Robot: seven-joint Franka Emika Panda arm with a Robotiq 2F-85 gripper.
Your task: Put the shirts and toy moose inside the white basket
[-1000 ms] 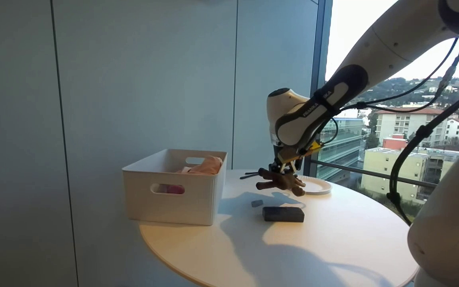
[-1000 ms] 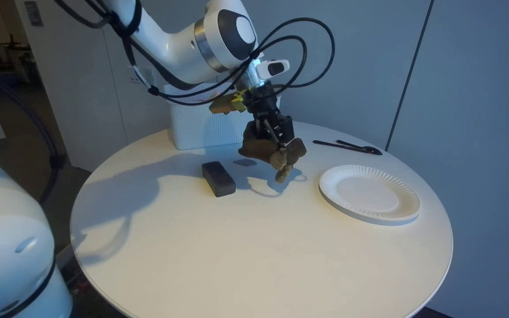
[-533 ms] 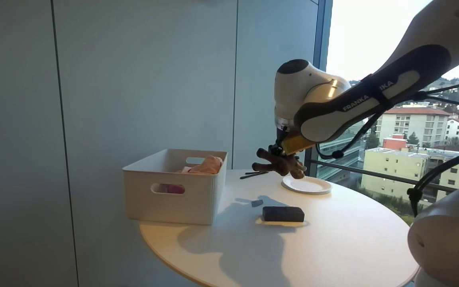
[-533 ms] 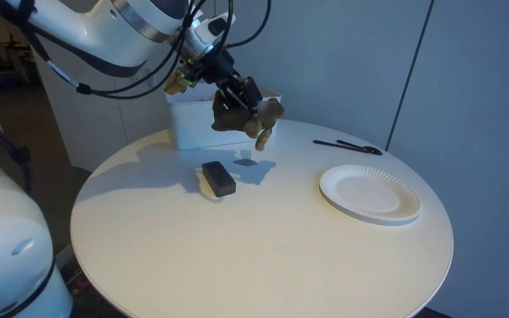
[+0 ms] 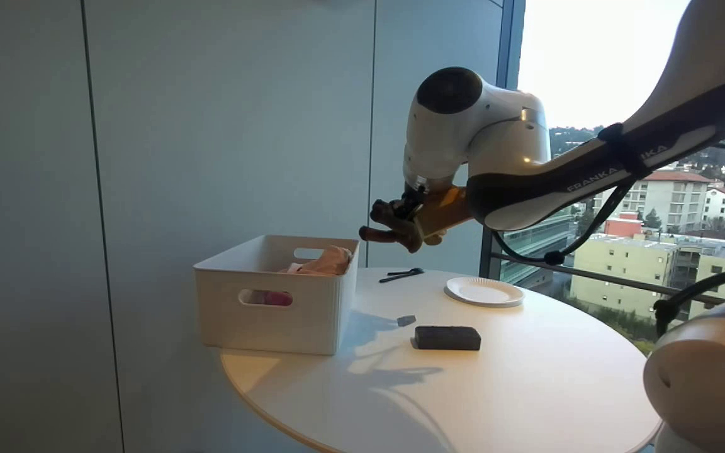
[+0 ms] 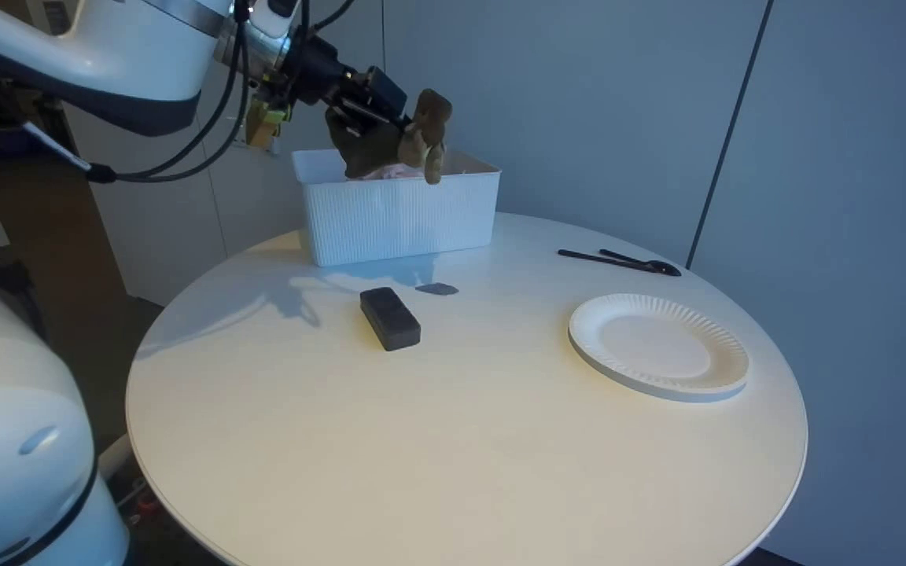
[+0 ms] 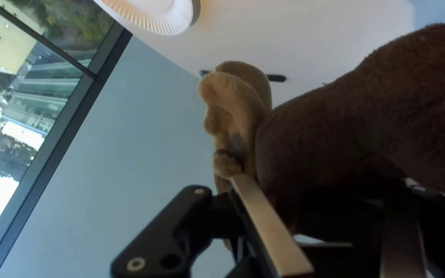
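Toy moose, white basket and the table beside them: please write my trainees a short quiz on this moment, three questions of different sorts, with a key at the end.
1. Count: how many black utensils lie on the table?
2. True or false: in an exterior view, peach-coloured cloth shows inside the white basket.
3. Multiple choice: what is the gripper holding?
A) one of the black utensils
B) the peach-coloured cloth
C) the toy moose

Key
1. Two.
2. True.
3. C; it is held up off the table.
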